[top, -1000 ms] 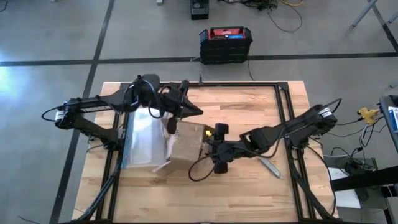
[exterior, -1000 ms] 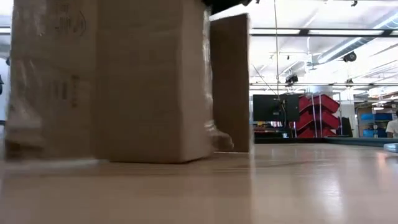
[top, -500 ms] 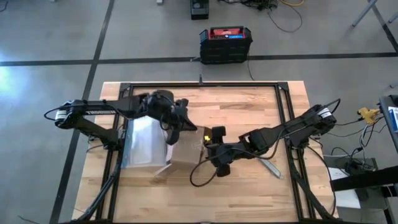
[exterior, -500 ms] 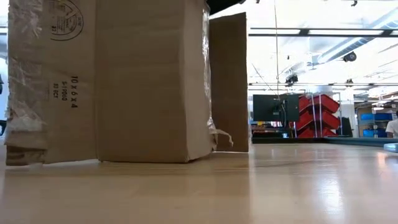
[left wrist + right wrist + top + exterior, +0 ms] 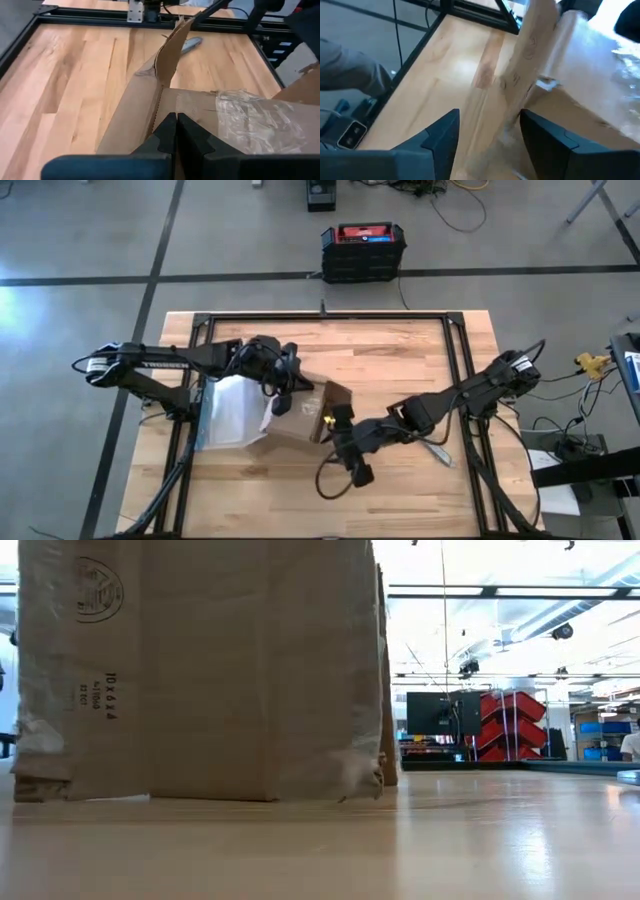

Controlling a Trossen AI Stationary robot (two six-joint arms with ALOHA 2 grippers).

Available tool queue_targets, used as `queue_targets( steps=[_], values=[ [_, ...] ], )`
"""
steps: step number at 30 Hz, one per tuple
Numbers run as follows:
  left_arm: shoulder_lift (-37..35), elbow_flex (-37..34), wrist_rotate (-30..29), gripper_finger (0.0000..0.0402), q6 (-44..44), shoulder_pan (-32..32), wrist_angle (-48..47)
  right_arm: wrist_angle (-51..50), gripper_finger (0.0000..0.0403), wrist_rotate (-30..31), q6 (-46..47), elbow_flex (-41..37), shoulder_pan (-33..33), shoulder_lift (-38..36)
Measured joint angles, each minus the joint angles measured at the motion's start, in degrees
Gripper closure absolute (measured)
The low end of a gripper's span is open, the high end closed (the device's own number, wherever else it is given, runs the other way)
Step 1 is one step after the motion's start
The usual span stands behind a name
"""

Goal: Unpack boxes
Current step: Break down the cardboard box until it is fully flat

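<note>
Box [image 5: 300,420] between both grippers.

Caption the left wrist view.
Shut left claw against the taped cardboard box, one flap standing upright.

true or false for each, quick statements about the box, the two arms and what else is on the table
1. The cardboard box stands on the wooden table. True.
2. The left gripper has its fingers spread wide. False: they are shut together, just above the box.
3. The right gripper is open, with a box flap between its fingers. True.
4. The black-and-red case sits on the table. False: it is on the floor beyond the table.
5. A clear plastic pouch lies beside the box, on the left arm's side. True.
</note>
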Motion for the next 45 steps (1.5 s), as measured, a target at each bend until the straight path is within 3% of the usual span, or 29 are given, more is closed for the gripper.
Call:
queue_targets(
  steps=[7, 14, 20, 26, 30, 32, 34, 40, 45],
  values=[
    [0.1, -0.2, -1.9, 0.0401, 0.9, 0.0, 1.2, 0.2, 0.0240, 2.1, 9.7, 0.0, 1.6, 3.2],
    [-1.5, 0.8, -3.3, 0.0401, 0.6, 0.1, 2.7, -0.4, 0.0288, 19.1, 20.9, 0.0, 2.2, 7.4],
    [-5.8, 2.9, -5.0, 0.0401, 1.1, 0.0, 0.5, -3.4, 0.0390, 26.3, 18.4, 0.0, 2.7, 6.5],
    [-11.6, 3.6, -5.4, 0.0401, 1.5, -0.5, 0.1, -12.3, 0.0401, 47.7, 13.2, 0.0, 3.5, 2.9],
    [-15.5, 3.5, -7.5, 0.0401, 2.4, -1.8, -0.2, -12.6, 0.0402, 64.9, 3.2, 0.0, 7.2, 2.3],
    [-16.8, 3.0, -9.2, 0.0401, 3.3, -2.6, -0.4, -12.3, 0.0402, 68.8, 0.4, 0.0, 9.1, 2.7],
    [-17.8, 2.2, -9.9, 0.0401, 3.7, -3.4, -0.4, -12.6, 0.0402, 65.9, 0.7, 0.0, 10.2, 3.4],
    [-18.0, -1.2, -10.0, 0.0401, 0.8, -4.8, -2.6, -19.1, 0.0403, 40.1, 12.3, -0.2, 11.0, 7.3],
    [-18.0, -6.0, -10.6, 0.0401, -3.1, -6.7, -3.2, -24.5, 0.0403, 27.6, 20.0, -0.3, 10.8, 10.1]
  ],
)
